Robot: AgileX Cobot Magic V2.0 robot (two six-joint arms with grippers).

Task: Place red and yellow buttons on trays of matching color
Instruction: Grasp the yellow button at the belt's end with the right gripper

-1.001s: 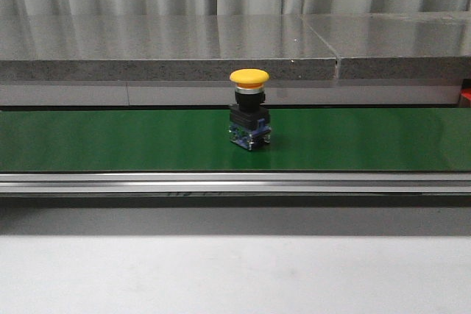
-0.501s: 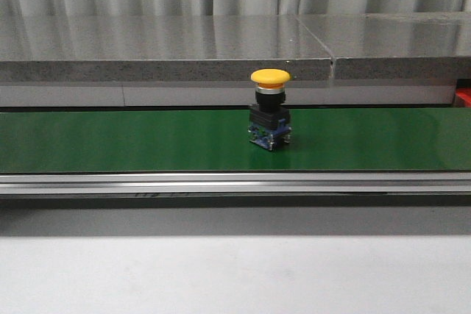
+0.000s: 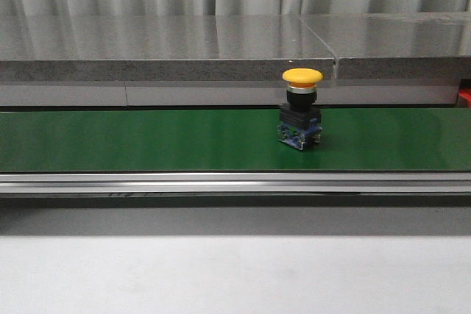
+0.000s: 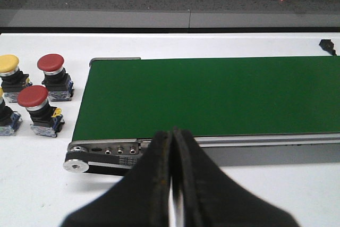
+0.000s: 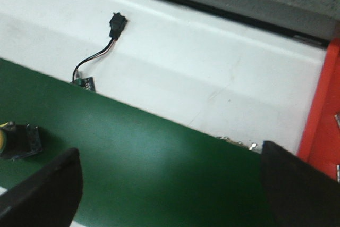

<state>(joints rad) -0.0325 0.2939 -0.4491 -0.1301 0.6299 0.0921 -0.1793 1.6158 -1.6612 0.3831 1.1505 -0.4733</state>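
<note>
Right gripper (image 5: 170, 150): spread wide, holding nothing, hanging over the far end of the green belt (image 5: 159, 158). Left gripper (image 4: 172, 134): pressed fully closed on nothing, parked just off the belt's other end.

Yellow button (image 3: 302, 108): upright on the belt, right of centre in the front view, mushroom cap on top, black body and blue contact block beneath. In the right wrist view, only its edge caught beside one finger, not yet between the two.

Step in hand, at a guess: picking that button with the right arm. To do it well:
- Treat the belt as possibly running. Aim where the button will arrive, not where it stands.
- Come down with the opening centred on the black body and close below the cap, not on the cap itself; likely slippery and rounded there.
- Keep the fingers clear of the belt surface and lift straight up, so as not to topple a top-heavy part.
- Carry to a yellow tray; none in view, so cannot place it. Only a red tray (image 5: 324, 110) showing, just past the belt's end — wrong colour for this one.

Further out: two red buttons (image 4: 53, 70) and two more yellow-capped ones (image 4: 10, 70) waiting on the white table near the left gripper; a small cable plug (image 5: 117, 25) lying beyond the belt.

No brand, label or legible writing anywhere.
</note>
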